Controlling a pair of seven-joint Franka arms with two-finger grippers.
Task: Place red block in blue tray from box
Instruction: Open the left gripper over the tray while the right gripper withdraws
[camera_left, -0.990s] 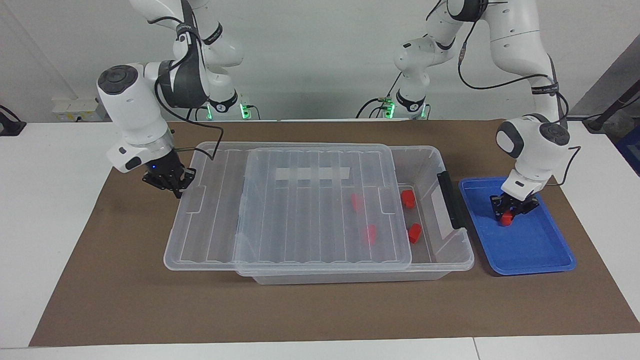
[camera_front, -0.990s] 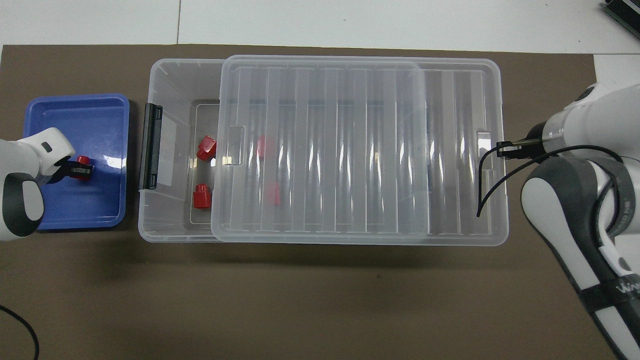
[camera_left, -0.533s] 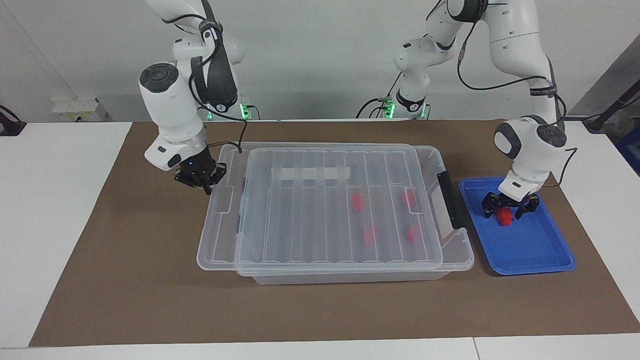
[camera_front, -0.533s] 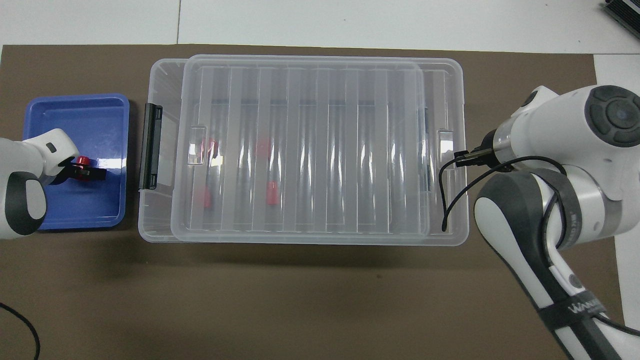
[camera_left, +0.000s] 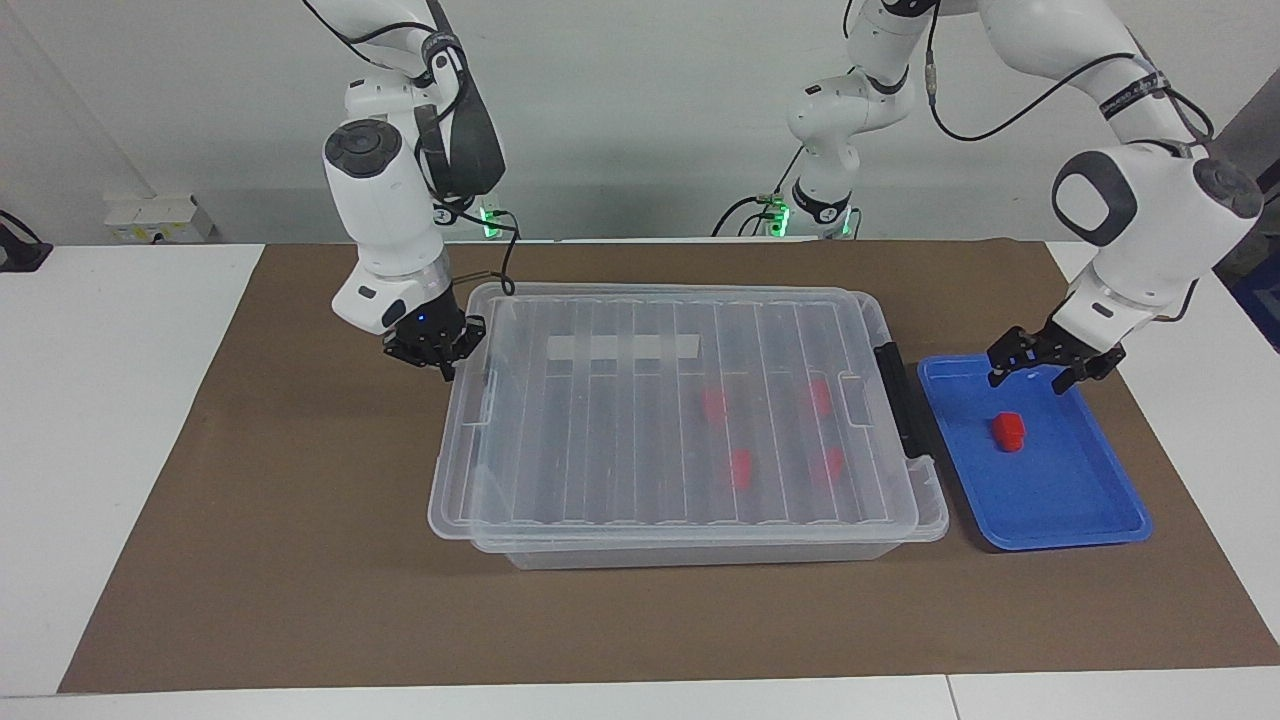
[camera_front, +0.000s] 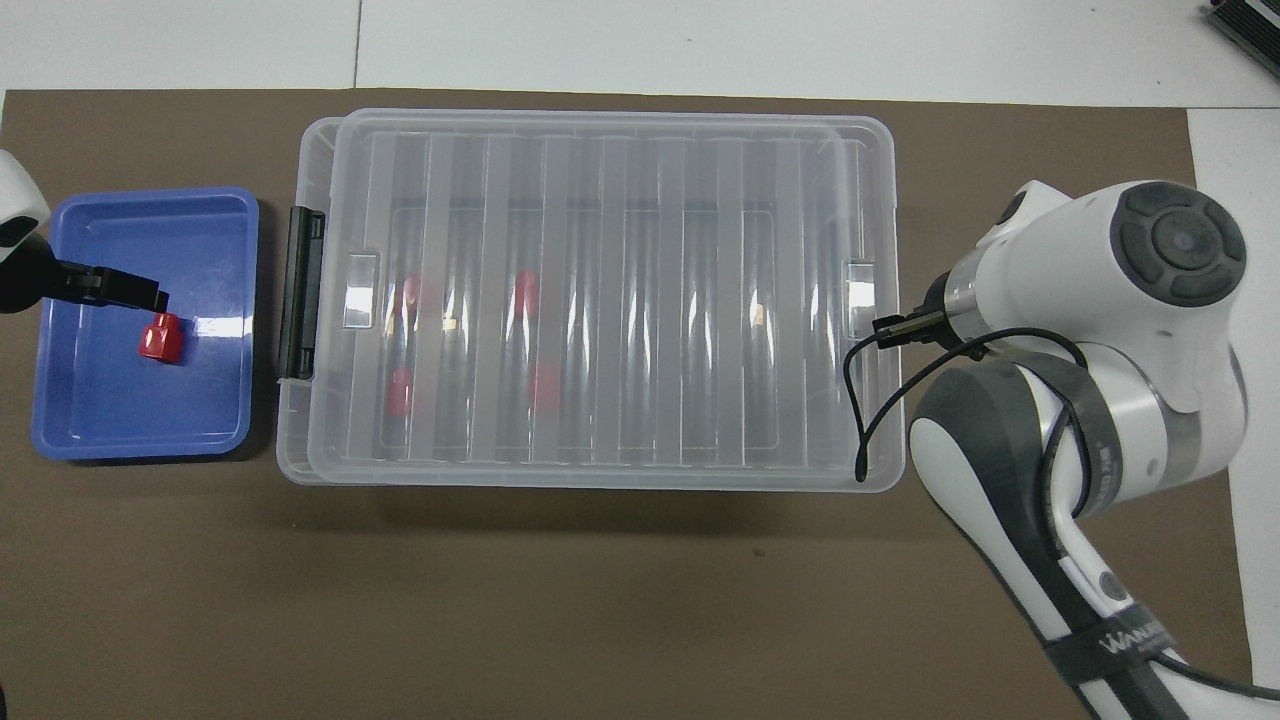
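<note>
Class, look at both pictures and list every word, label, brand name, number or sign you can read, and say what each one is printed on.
Black strap on the right arm, overhead view: white lettering beginning "WAN", the rest too blurred to read.
Black band on the left arm, facing view: white print, too small to read.
White tape strip on the box lid: blank.
Blue tray, red block: no text.
</note>
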